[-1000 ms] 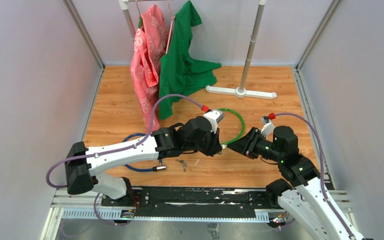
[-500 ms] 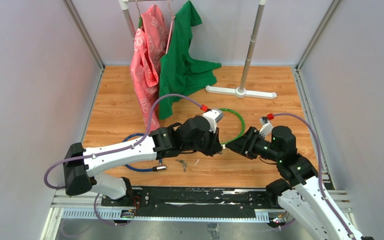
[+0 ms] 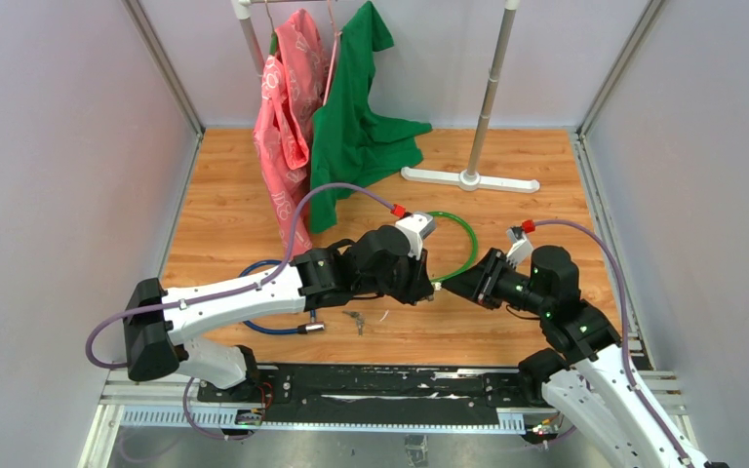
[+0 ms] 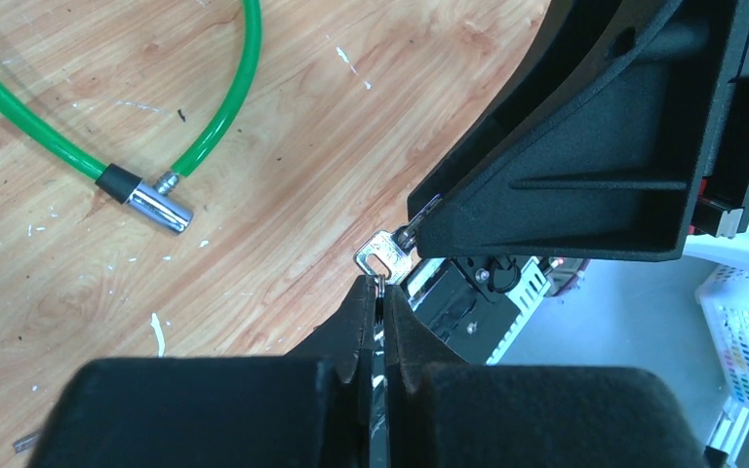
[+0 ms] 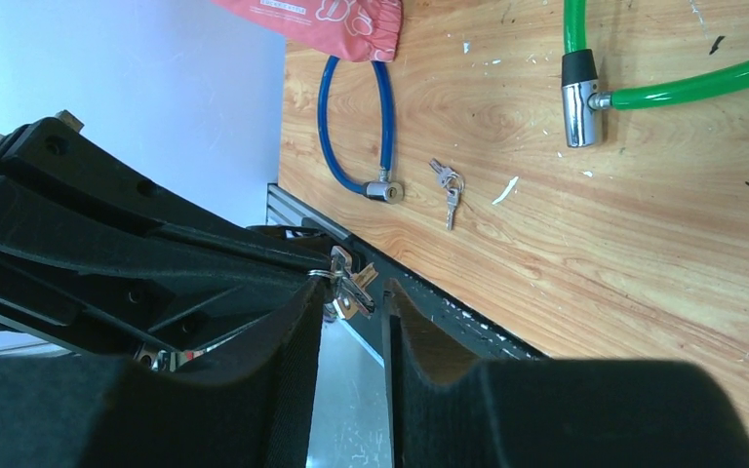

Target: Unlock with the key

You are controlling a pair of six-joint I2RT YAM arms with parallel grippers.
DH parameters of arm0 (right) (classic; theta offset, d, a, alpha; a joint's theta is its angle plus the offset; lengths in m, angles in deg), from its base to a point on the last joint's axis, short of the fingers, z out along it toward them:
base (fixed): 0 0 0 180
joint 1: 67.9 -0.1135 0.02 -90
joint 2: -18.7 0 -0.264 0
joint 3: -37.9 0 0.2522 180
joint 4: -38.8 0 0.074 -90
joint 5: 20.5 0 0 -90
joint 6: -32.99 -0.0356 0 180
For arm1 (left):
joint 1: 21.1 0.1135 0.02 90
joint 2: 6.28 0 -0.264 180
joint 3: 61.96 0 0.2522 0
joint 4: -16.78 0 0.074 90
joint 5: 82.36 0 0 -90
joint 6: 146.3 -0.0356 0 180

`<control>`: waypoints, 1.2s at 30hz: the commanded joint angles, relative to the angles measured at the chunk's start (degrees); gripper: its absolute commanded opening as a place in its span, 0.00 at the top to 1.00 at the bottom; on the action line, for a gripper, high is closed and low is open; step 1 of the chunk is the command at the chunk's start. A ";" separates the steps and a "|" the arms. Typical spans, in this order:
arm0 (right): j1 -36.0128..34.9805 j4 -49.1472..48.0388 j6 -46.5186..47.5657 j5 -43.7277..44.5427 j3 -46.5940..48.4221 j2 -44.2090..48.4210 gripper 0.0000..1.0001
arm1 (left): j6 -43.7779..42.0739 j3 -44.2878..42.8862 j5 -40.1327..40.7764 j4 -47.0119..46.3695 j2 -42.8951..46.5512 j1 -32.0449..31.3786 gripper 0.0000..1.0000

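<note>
My left gripper (image 4: 378, 288) is shut on the ring of a small silver key (image 4: 387, 255), held up above the wooden floor. In the right wrist view that key (image 5: 352, 284) sits at the tips of my right gripper (image 5: 354, 289), whose jaws stand apart on either side of it without pinching it. From above, the two grippers meet tip to tip, left (image 3: 428, 290) and right (image 3: 447, 284). The green cable lock (image 3: 464, 244) lies beyond them, and its chrome lock head (image 4: 152, 204) rests on the floor, seen also in the right wrist view (image 5: 579, 100).
A blue cable lock (image 3: 256, 328) and a spare bunch of keys (image 3: 354, 318) lie on the floor near the left arm. A clothes rack base (image 3: 469, 178) stands at the back, with pink (image 3: 288, 117) and green (image 3: 356, 127) garments. Walls close in both sides.
The right gripper has shifted slightly at the left gripper's tip, and its jaws have drawn closer around the key. The left arm has stayed still with the key ring.
</note>
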 commanded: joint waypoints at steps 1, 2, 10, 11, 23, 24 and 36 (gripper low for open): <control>0.40 -2.05 -0.61 -2.00 -0.46 0.36 0.70 | -0.72 -0.69 -0.70 -1.03 0.54 0.00 1.00; 0.40 -2.33 -0.62 -2.10 -0.55 0.30 0.70 | -0.72 -0.65 -0.72 -1.02 0.56 -0.01 1.00; 0.40 -2.59 -0.46 -2.48 -0.81 0.13 0.86 | -0.81 -0.47 -0.90 -1.28 0.31 -0.06 1.00; 0.40 -2.33 -0.44 -2.42 -0.93 0.20 0.92 | -0.81 -0.38 -0.90 -1.31 0.41 -0.06 1.00; 0.41 1.88 0.55 -1.73 0.24 0.68 1.00 | -2.89 1.46 2.84 -0.94 2.73 -1.80 0.67; 0.40 2.72 1.07 -1.53 0.66 0.73 1.00 | -3.26 1.90 4.15 -0.66 3.40 -2.38 0.58; 0.40 11.62 4.42 -1.11 7.63 -1.52 1.00 | -10.98 9.01 19.43 1.34 13.55 -8.79 0.25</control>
